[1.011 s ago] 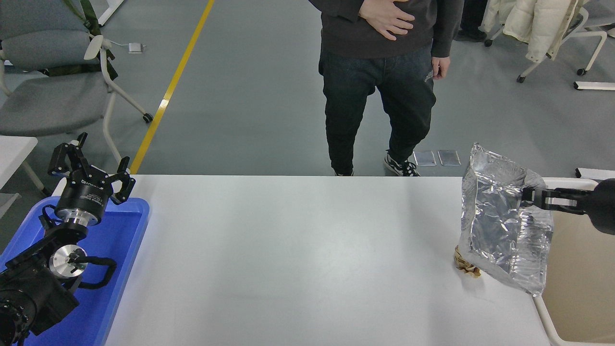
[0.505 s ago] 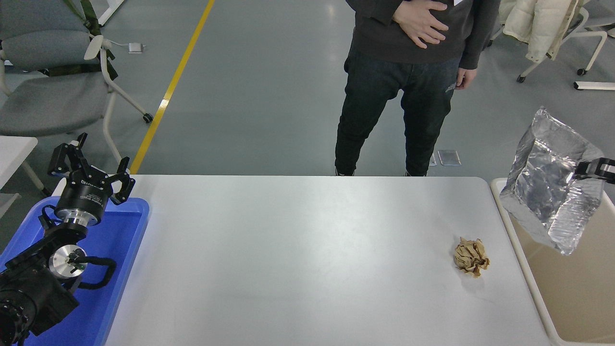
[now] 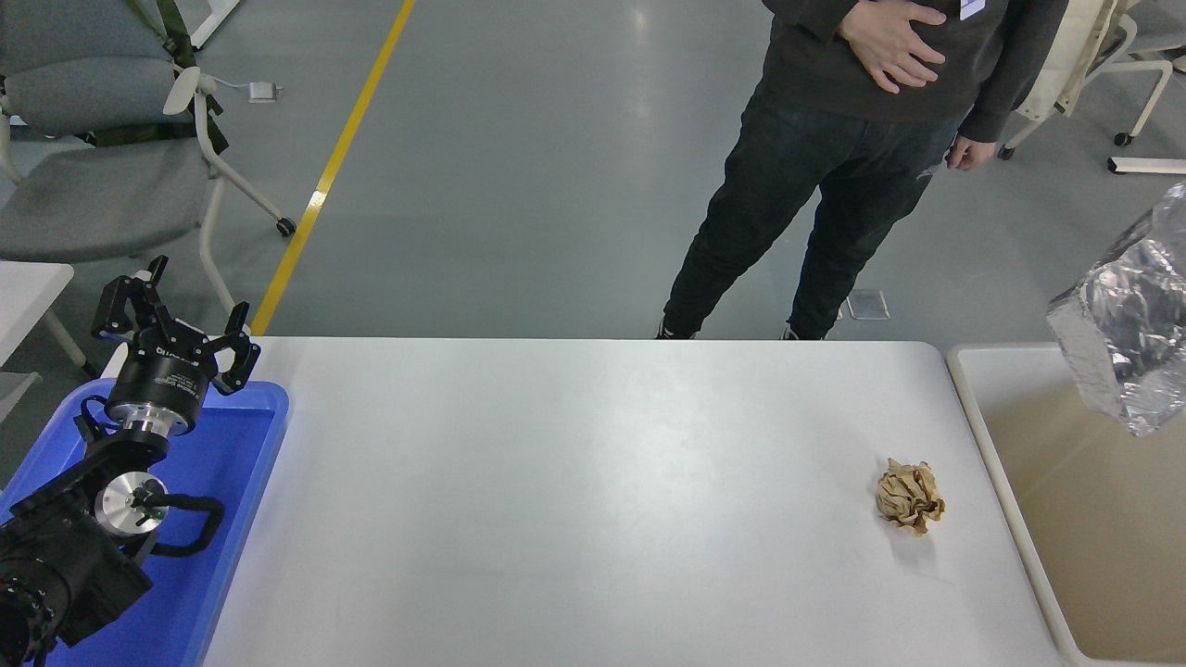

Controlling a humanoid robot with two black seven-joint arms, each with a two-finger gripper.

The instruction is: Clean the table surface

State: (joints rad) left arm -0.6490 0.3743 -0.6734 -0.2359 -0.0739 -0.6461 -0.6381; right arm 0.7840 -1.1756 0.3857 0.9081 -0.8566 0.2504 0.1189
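Table surface [image 3: 593, 500] spans frame centre; silver foil bag [image 3: 1132, 347] now lifted off it, above beige bin [image 3: 1103, 519]. Right claw out of frame, grip unverifiable. Crumpled brown paper [image 3: 909, 496] remains. Left gripper [image 3: 176, 324] parked, fingers spread, over blue tray [image 3: 222, 519].

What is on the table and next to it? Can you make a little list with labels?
table surface: white, mostly bare
crumpled brown paper ball: on the table, near its right end
silver foil bag: in the air above the beige bin
blue tray: at the table's left end
left gripper: parked over the blue tray, open
right gripper: out of view
person: standing beyond the far edge
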